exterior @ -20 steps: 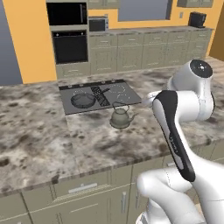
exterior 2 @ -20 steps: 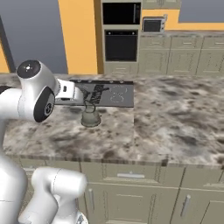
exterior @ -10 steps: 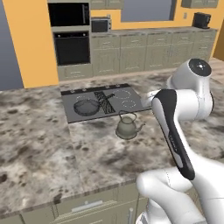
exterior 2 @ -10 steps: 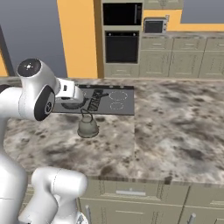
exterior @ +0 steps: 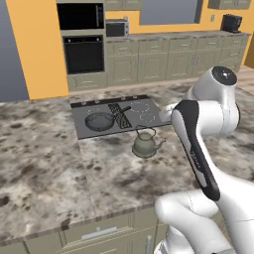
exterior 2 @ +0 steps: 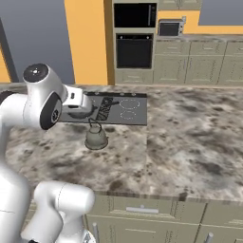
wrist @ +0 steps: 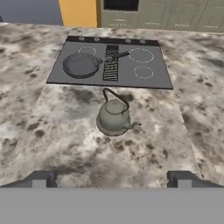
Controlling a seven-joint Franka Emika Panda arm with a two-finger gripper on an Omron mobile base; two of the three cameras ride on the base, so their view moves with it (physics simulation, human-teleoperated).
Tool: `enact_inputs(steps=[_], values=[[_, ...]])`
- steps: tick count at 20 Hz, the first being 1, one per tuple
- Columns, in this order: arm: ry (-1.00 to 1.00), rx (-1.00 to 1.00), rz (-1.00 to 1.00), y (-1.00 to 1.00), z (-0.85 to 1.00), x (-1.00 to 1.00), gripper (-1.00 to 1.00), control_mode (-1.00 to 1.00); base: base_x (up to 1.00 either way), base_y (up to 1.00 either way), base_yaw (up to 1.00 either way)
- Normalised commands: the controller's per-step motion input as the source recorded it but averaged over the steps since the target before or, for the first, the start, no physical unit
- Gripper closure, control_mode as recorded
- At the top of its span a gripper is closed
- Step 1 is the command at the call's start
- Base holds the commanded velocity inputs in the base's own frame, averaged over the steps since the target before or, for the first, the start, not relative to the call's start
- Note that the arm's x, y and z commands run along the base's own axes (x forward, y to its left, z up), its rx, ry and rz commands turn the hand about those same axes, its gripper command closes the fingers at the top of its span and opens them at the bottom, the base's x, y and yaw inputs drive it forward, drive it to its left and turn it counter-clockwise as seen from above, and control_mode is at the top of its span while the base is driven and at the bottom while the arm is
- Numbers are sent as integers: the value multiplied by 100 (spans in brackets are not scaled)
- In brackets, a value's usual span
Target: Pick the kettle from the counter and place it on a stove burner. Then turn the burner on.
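The small grey-green kettle [wrist: 113, 117] stands upright on the mottled counter [wrist: 57, 131], just in front of the dark cooktop [wrist: 164, 78], its spout pointing right in the hand view. It also stands out in both base views, as the kettle [exterior: 145, 144] and the kettle [exterior 2: 96, 138]. My gripper [wrist: 112, 179] hovers above and short of the kettle, open, with nothing between its fingertips [wrist: 41, 179]. White-ringed stove burners [wrist: 141, 55] lie free on the cooktop's right half. My arm rises at the right of the left base view, above the counter [exterior: 44, 168].
A dark frying pan [wrist: 81, 65] occupies the cooktop's left burner, its handle pointing right. Small knobs [wrist: 111, 40] line the cooktop's far edge. Beyond the island stand wall ovens [exterior: 83, 52] and olive cabinets [exterior: 163, 59].
Both base views have shifted, so the base has driven: the kettle and cooktop sit a little lower in the picture than a second ago. Gripper still open.
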Motion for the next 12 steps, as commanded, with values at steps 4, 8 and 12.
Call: enact_inputs(steps=[4,8,12], values=[[18,0,16,-4,-34,31,-100,-100,0,0,0],[11,0,26,-6,-46,11,-100,-100,0,0,0],[7,-1,30,0,-47,16,-100,-100,0,0,0]])
